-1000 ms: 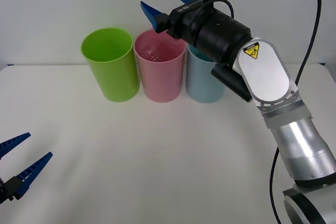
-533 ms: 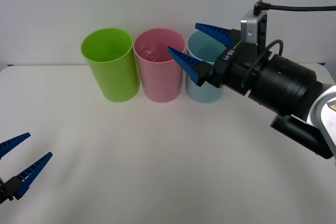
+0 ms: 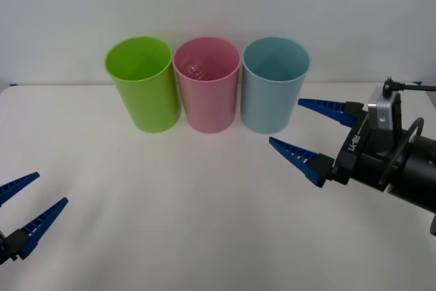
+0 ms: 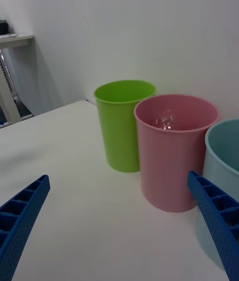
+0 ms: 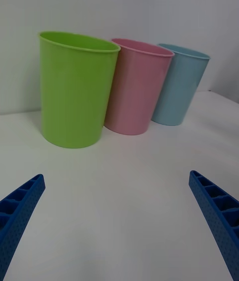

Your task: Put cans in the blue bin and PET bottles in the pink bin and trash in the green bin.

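Three bins stand abreast, the pink bin [image 3: 207, 85] with the PET bottle [image 4: 164, 121] inside at ten o'clock from the nearer, empty, wide-open right gripper [image 3: 310, 135]; left gripper [image 3: 28, 206] parked, spread, empty.

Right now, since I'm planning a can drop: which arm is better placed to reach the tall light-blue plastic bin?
Right. The open right gripper hovers close before the light-blue plastic bin; the open left gripper sits at the table's near left edge, far off.
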